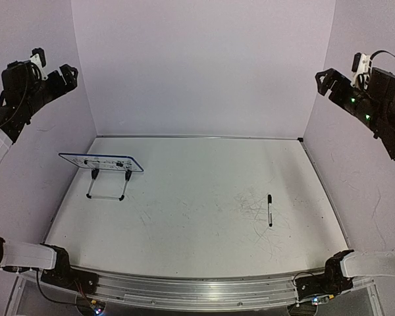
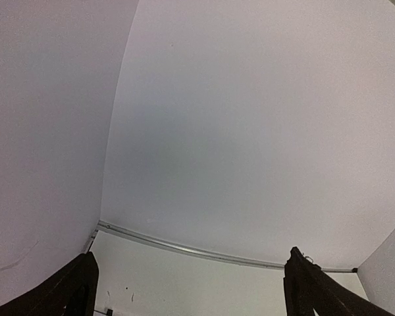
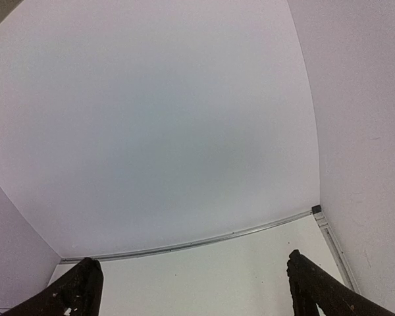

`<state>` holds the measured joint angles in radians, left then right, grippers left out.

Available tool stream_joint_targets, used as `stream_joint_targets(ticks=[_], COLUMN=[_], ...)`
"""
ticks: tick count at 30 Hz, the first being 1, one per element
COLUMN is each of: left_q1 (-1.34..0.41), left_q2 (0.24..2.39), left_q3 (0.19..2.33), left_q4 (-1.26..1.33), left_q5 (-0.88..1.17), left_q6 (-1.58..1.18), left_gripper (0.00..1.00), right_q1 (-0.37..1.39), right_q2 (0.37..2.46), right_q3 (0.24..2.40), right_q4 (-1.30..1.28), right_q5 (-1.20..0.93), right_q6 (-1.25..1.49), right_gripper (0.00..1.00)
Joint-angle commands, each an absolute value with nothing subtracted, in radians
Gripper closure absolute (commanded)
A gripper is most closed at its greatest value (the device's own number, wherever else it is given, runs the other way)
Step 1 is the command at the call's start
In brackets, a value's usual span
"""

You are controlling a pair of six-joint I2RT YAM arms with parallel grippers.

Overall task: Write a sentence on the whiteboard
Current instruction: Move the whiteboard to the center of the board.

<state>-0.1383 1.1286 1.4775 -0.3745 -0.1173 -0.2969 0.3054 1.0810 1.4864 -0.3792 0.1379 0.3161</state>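
Overhead, the left claw and right claw hang wide open and empty, the whiteboard propped on the tabletop well below the left, the pen lying front-to-back well below the nearer right.

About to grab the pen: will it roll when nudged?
The pen looks slim and round, lying flat on the table, so it probably rolls sideways if nudged. It seems rigid and light, likely easy to lift.
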Motion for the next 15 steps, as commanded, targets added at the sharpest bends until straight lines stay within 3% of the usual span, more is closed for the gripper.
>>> stream_joint_targets(ticks=[1, 6, 15], left_q1=[-0.138, -0.138, -0.138], left_q2=[1.120, 1.094, 0.954], left_q3=[1.449, 1.401, 1.160], left_q4=[-0.439, -0.508, -0.630], left_q5=[-0.100, -0.095, -0.186], left_q6=[-0.315, -0.333, -0.467], left_gripper=[0.00, 0.01, 0.00], right_q1=[0.302, 0.302, 0.302], right_q2=[1.119, 1.143, 1.125], right_q3=[1.504, 1.474, 1.390], right_q4=[-0.374, -0.324, -0.244], right_q5=[0.125, 0.033, 0.061], right_q6=[0.297, 0.255, 0.264], right_gripper=[0.02, 0.02, 0.02])
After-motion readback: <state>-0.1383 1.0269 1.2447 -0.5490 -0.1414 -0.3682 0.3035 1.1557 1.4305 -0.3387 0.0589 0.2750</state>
